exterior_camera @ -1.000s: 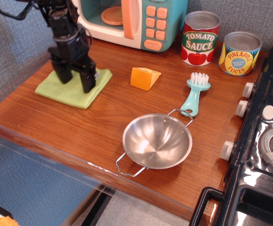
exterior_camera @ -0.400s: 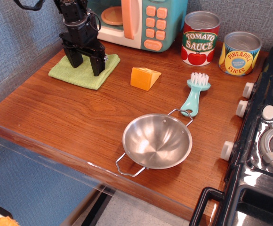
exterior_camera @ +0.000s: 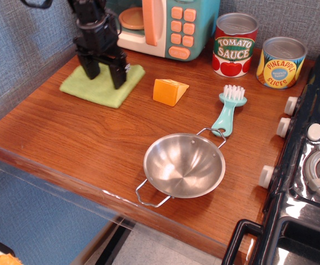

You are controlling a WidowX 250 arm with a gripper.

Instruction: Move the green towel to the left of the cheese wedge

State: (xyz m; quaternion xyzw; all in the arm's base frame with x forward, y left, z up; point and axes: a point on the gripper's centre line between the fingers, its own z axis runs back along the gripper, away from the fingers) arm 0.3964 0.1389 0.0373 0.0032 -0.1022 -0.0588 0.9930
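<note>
Lying flat on the counter [exterior_camera: 94,160], the green towel [exterior_camera: 96,87] is seen just left of the cheese wedge [exterior_camera: 169,91]. The gripper [exterior_camera: 106,76] is set on it, fingers spread apart, apparently so the cloth is pinned rather than pinched.

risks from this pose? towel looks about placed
1. The hand stands with its fingers spread on the green towel. Lifting off could snag the terry cloth and drag it.
2. The towel's right corner lies close to the cheese wedge. A further push right may bump the wedge.
3. The toy microwave sits just behind the arm, so a careless retreat could clip it.
</note>
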